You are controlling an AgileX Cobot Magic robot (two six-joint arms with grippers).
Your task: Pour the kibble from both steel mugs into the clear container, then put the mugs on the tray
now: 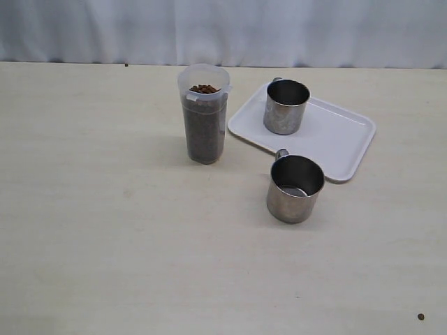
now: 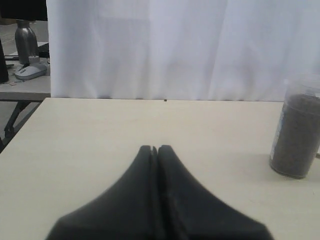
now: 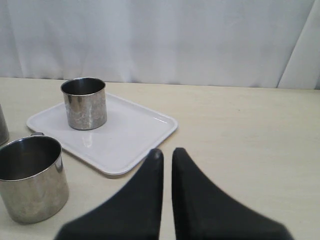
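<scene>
Kibble [image 1: 204,89] fills the container [image 1: 204,132] almost to its rim, so pouring looks done. One mug [image 1: 286,106] stands on the tray [image 1: 342,143]. The other mug [image 1: 295,188] looks empty and sits on the desk [image 1: 105,209] just beside the tray's near edge, not yet placed. Bare tray lies right of the placed mug. The left end effector [image 2: 154,149] and right end effector [image 3: 167,152] are closed, holding nothing.

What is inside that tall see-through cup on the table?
The clear container holds brown kibble, piled almost to its rim. Pellets show at the top and darkly through the wall. Whether anything lies buried beneath the pellets cannot be seen.
</scene>
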